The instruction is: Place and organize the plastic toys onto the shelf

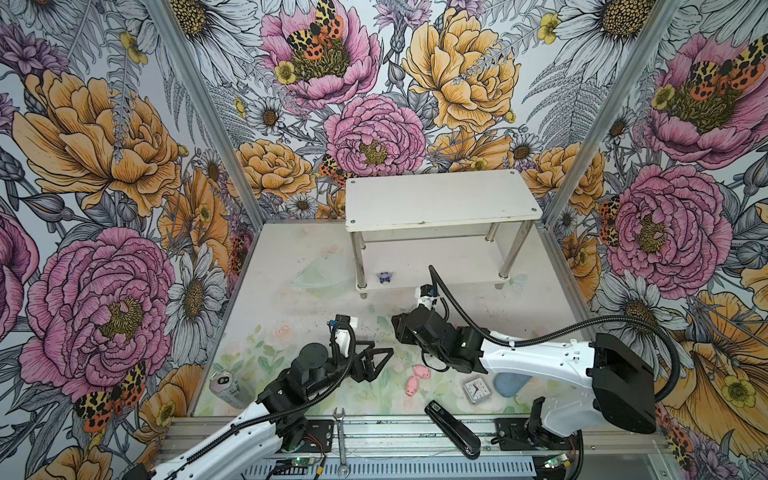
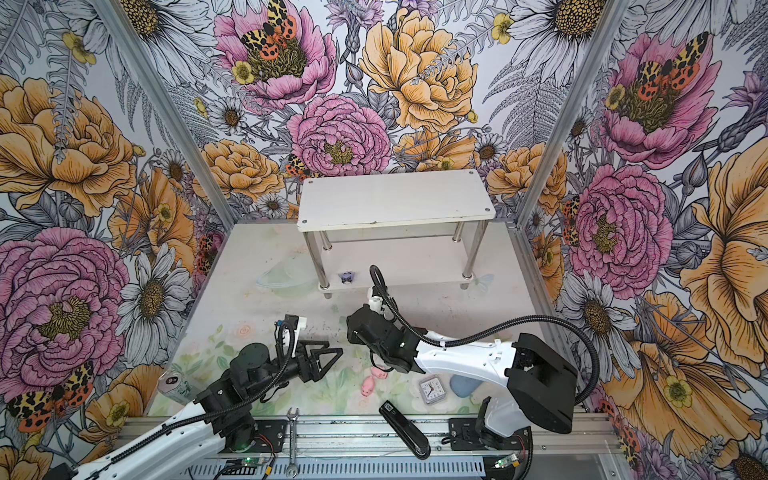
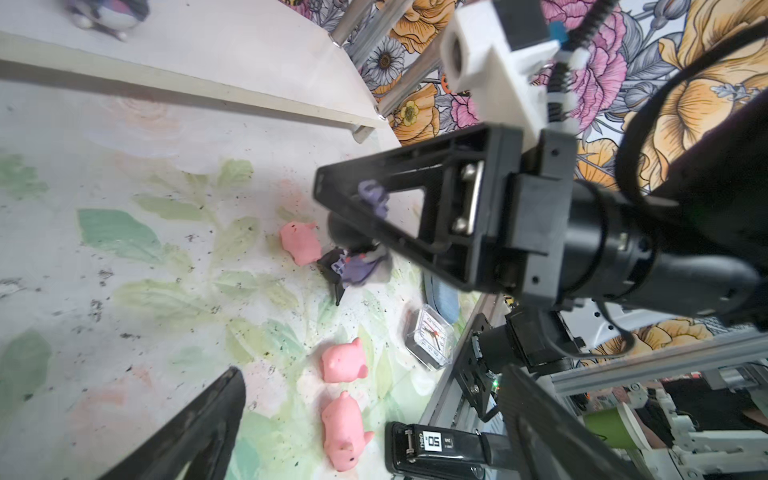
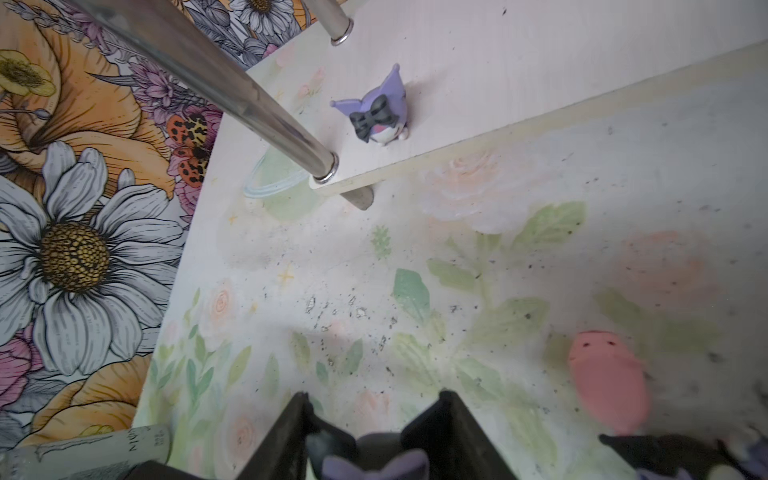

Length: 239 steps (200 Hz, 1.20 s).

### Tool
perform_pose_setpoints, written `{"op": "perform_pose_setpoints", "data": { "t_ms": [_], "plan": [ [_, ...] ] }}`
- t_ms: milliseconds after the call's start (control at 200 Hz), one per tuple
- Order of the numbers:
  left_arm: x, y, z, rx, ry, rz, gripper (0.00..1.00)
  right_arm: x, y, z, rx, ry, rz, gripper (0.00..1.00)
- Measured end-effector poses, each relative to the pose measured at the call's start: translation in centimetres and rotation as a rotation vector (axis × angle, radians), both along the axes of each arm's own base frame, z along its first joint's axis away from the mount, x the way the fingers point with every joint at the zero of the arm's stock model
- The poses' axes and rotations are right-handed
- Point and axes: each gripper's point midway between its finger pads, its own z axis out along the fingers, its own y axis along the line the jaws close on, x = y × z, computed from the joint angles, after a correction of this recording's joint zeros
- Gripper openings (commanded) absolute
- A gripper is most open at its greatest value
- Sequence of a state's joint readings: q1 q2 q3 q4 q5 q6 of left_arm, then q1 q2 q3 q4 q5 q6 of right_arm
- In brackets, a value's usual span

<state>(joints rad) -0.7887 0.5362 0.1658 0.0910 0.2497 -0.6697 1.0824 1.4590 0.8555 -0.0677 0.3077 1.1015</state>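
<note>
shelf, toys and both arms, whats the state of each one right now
shelf: upright, top tier bare
shelf figurine: standing on lower tier
left gripper: jaws open, empty
right gripper: jaws shut on held figurine
loose figurine: lying on table beside a pig
three pigs: on table, unshelved
stapler: closed
can: standing upright

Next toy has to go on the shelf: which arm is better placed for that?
Right, most likely. The right tool is shut on a purple figurine and sits just in front of the lower tier of the shelf. The left tool is open, empty and farther from the shelf.
</note>
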Motion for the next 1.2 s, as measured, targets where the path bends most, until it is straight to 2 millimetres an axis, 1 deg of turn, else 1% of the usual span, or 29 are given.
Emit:
{"op": "perform_pose_setpoints", "data": {
  "t_ms": [80, 155, 220, 305, 420, 515, 590, 646, 771, 911, 1011, 1096, 1181, 1196],
  "plan": [
    [0.1, -0.8, 0.5, 0.002, -0.010, -0.031, 0.85, -0.7, 0.7, -0.2, 0.035, 0.014, 0.019, 0.11],
    [0.2, -1.4, 0.5, 0.011, -0.014, -0.049, 0.82, -0.6, 1.0, 0.2, 0.062, 0.011, 0.013, 0.10],
    [0.1, -1.7, 0.2, 0.023, -0.007, -0.063, 0.82, -1.1, 1.9, 0.8, 0.096, 0.006, 0.032, 0.10],
    [0.0, -1.9, 0.1, 0.023, -0.005, -0.076, 0.83, -1.2, 1.8, 0.8, 0.094, 0.006, 0.031, 0.11],
    [-0.2, -2.1, 0.5, 0.014, -0.018, -0.081, 0.84, -1.3, 2.0, 1.1, 0.107, 0.004, 0.038, 0.11],
    [-0.3, -2.2, 0.8, 0.011, -0.032, -0.074, 0.79, -1.4, 2.1, 1.5, 0.118, 0.005, 0.050, 0.11],
    [-0.3, -2.4, 1.2, 0.007, -0.048, -0.077, 0.78, -1.4, 2.0, 2.0, 0.128, 0.002, 0.057, 0.10],
    [-0.2, -2.6, 1.7, 0.001, -0.055, -0.079, 0.80, -1.4, 1.9, 2.4, 0.134, -0.002, 0.058, 0.10],
    [-0.1, -2.8, 2.7, -0.020, -0.076, -0.079, 0.84, -1.5, 1.4, 3.9, 0.168, -0.016, 0.064, 0.10],
    [0.1, -2.4, 2.5, -0.007, -0.071, -0.054, 0.85, -1.2, 0.3, 6.5, 0.223, -0.046, 0.061, 0.10],
    [0.1, -2.0, 3.0, -0.015, -0.085, -0.036, 0.88, -0.9, -0.6, 8.0, 0.245, -0.072, 0.051, 0.11],
    [0.2, -1.8, 3.2, -0.016, -0.094, -0.022, 0.91, -0.9, -0.9, 8.6, 0.255, -0.080, 0.050, 0.11],
    [0.5, -1.7, 2.9, -0.003, -0.091, -0.010, 0.91, -0.9, -1.0, 8.5, 0.256, -0.074, 0.054, 0.10],
    [0.5, -1.8, 2.7, 0.002, -0.088, -0.010, 0.94, -1.0, -0.9, 8.5, 0.256, -0.071, 0.057, 0.10]
  ]
}}
